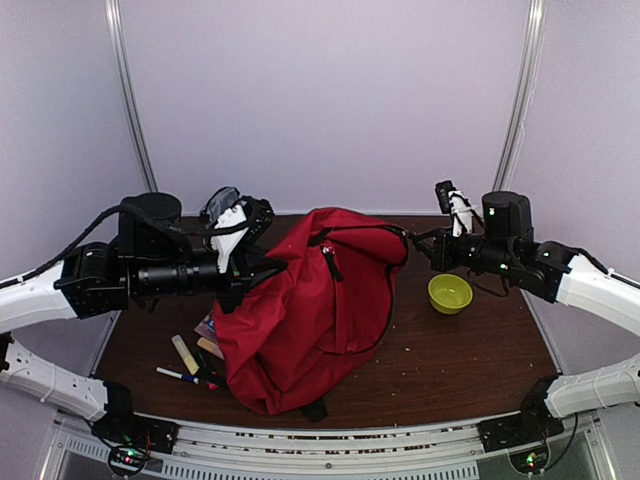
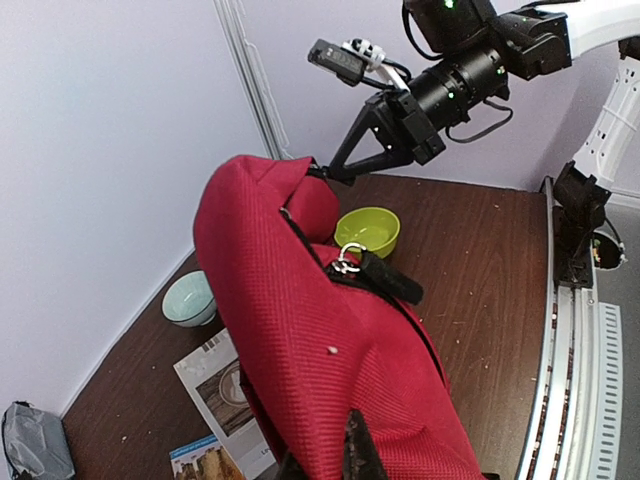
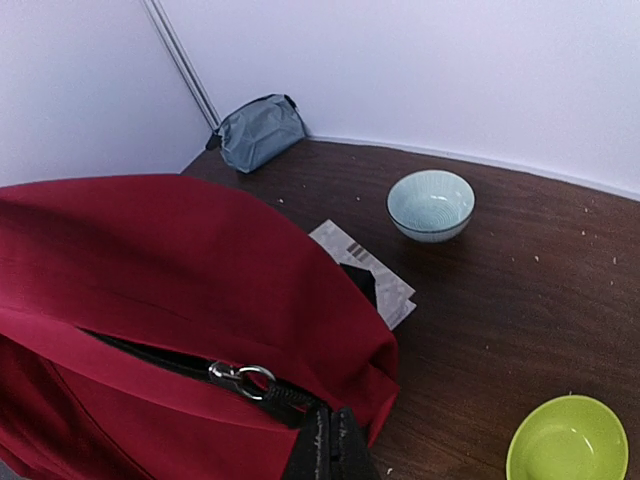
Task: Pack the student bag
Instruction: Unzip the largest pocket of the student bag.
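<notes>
- The student bag (image 1: 310, 310) is found mid-table (image 1: 450, 375). Its upper edge is held up between the two arms and its lower part is slumped on the wood.
- The left gripper (image 1: 250, 268) is pinched nearly together on a fold of red fabric at the bag's left edge.
- The right gripper (image 1: 411, 238) is closed tight at the bag's top right corner, apparently on a black pull tab (image 3: 300, 408) behind a metal ring (image 3: 240, 375). Whether cloth is also caught cannot be told.
- Handling, as judged: soft woven cloth with no stiffness, so sag is expected wherever it is unsupported. It is probably light if unfilled. The weave looks grippy rather than slick, though a thin fold could creep out of a pinch under load.
- Holds suggested: zip tabs, the seam beside the zip, or the black straps, not the flat panel.
- Hidden: a dark slit along the zip line is seen from the right wrist, so the zip is possibly part open. No lining or contents are visible in any view.
- A printed leaflet (image 2: 215, 385) is partly covered by the bag. The pens (image 1: 185, 358) by its left flank are too small to be identified singly.
- Also noted: a green bowl (image 1: 450, 293) to the right, and a pale blue bowl (image 3: 430, 205) and a grey pouch (image 3: 260, 130) behind. All are apart from the bag.
</notes>
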You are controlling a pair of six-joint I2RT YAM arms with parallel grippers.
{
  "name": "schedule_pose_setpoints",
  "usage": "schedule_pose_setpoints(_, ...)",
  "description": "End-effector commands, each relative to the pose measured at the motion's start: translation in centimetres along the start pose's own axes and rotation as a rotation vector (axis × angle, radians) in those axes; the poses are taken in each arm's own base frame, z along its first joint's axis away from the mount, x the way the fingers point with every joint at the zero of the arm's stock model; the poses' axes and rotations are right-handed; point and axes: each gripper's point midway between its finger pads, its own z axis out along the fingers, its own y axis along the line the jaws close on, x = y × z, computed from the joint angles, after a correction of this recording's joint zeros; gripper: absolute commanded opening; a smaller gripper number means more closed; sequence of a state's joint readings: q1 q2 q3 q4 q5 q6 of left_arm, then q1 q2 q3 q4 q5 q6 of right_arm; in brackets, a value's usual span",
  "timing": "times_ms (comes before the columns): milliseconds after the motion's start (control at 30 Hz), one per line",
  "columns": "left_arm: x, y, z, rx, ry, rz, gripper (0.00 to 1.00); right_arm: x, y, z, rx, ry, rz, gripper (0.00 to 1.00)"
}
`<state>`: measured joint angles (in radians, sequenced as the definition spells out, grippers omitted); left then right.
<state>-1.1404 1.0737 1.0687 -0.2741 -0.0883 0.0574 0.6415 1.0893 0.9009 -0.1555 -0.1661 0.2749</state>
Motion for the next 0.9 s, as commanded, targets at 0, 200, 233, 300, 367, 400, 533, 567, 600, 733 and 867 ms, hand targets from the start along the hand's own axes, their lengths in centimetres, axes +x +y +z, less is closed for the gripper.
schedule_pose_setpoints(0,-5.3,2.2,-2.5,-0.097,-0.201,0.000,0.00,2.4,-1.0,0.0,-0.045,0.071,0.066,0.00)
schedule_pose_setpoints(200,-5.2,2.2,-2.3,-0.096,-0.196,0.000,0.00,3.4,6.7,-1.2,-0.503,0.126,0.009,0.00)
schedule_pose_setpoints(233,-5.3,2.2,-2.2,-0.095,-0.200,0.001,0.00,3.5,7.3,-1.5,-0.535,0.128,-0.003,0.00)
schedule_pose_setpoints(300,-5.5,2.2,-2.1,-0.094,-0.202,0.003,0.00,3.7,7.3,-1.3,-0.531,0.123,-0.009,0.00)
schedule_pose_setpoints(367,-5.5,2.1,-2.0,-0.090,-0.199,0.004,0.00,4.0,6.5,-0.7,-0.483,0.124,-0.005,0.00)
schedule_pose_setpoints(400,-5.6,2.1,-2.0,-0.088,-0.199,0.005,0.00,4.2,6.2,-0.5,-0.465,0.126,-0.002,0.02)
schedule_pose_setpoints(533,-5.7,2.0,-2.0,-0.083,-0.200,0.005,0.00,4.3,5.4,0.1,-0.417,0.131,0.006,0.14)
schedule_pose_setpoints(567,-5.8,1.9,-2.1,-0.078,-0.204,0.005,0.00,4.1,5.1,0.2,-0.396,0.124,0.006,0.17)
schedule_pose_setpoints(600,-5.9,1.9,-2.2,-0.074,-0.207,0.007,0.00,3.9,4.7,0.3,-0.369,0.113,0.007,0.20)
schedule_pose_setpoints(733,-6.1,1.8,-2.3,-0.066,-0.212,0.009,0.00,3.6,3.2,0.7,-0.277,0.092,0.009,0.31)
schedule_pose_setpoints(867,-6.1,1.7,-2.2,-0.059,-0.212,0.011,0.00,3.1,3.3,0.7,-0.283,0.079,0.006,0.36)
